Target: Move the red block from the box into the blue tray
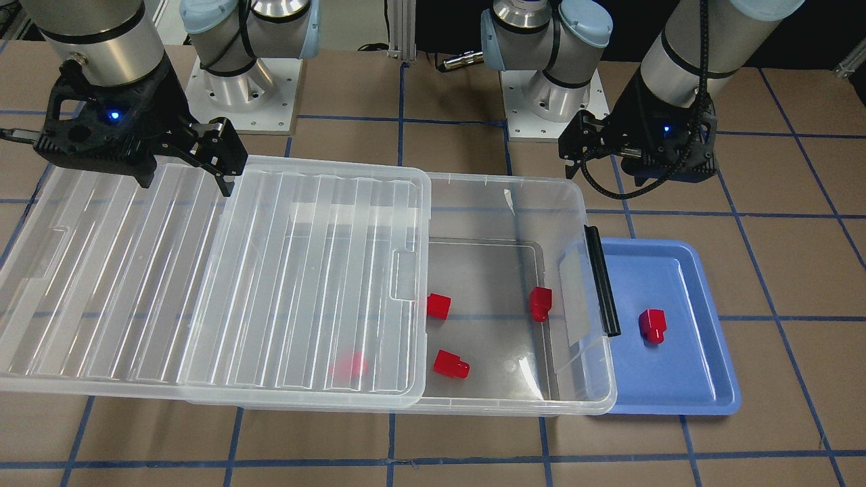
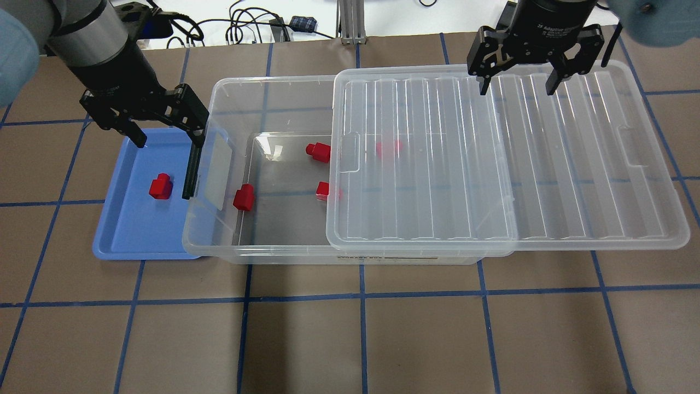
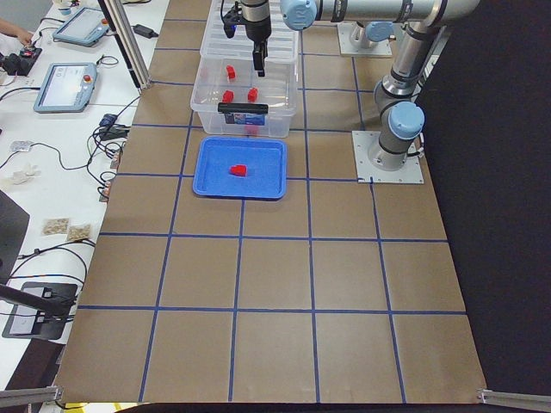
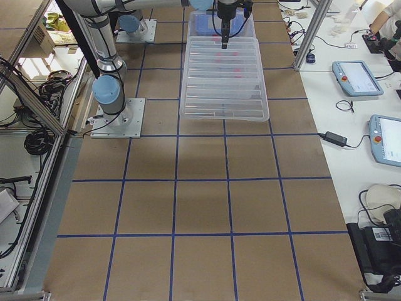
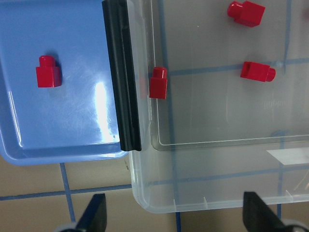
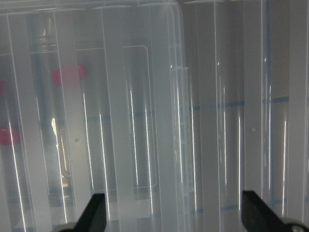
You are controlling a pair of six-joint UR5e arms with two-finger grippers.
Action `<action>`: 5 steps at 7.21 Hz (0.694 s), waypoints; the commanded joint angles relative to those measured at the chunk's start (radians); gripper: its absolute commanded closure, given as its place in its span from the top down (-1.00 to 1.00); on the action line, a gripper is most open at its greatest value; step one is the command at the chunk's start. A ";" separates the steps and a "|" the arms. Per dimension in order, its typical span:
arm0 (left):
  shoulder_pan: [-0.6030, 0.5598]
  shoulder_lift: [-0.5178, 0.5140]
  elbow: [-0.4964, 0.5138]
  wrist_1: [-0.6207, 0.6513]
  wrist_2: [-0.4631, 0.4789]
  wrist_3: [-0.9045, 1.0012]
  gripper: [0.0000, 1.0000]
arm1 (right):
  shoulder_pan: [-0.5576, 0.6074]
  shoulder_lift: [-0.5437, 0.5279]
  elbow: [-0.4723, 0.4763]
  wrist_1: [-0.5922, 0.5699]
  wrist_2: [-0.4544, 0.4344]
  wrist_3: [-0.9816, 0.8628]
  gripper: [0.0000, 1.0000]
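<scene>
The clear box [image 2: 284, 253] stands mid-table, its ribbed lid [image 2: 547, 164] slid half off toward my right. The blue tray [image 2: 126, 230] lies against the box's end with the black clip handle [image 2: 191, 169]. One red block [image 2: 160, 186] lies in the tray. Two red blocks [image 2: 244, 197] [image 2: 318, 151] lie in the open part of the box. A third [image 2: 322, 190] is half under the lid's edge, and another [image 2: 388, 146] shows blurred under the lid. My left gripper [image 2: 167, 134] is open and empty above the tray's far edge and the handle. My right gripper [image 2: 517, 85] is open and empty above the lid's far edge.
The brown table carries a blue tape grid. The two arm bases [image 1: 243, 88] [image 1: 548, 95] stand behind the box. Cables [image 2: 246, 24] lie at the table's far edge. A bench with tablets [image 3: 65, 86] runs along one side of the table.
</scene>
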 commanded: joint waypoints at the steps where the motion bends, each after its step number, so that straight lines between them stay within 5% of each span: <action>1: 0.001 -0.001 -0.001 0.000 0.000 0.000 1.00 | 0.000 0.000 0.000 -0.002 0.001 0.000 1.00; 5: 0.001 0.002 -0.001 0.001 0.000 -0.005 1.00 | -0.042 0.003 0.000 -0.002 -0.004 -0.043 1.00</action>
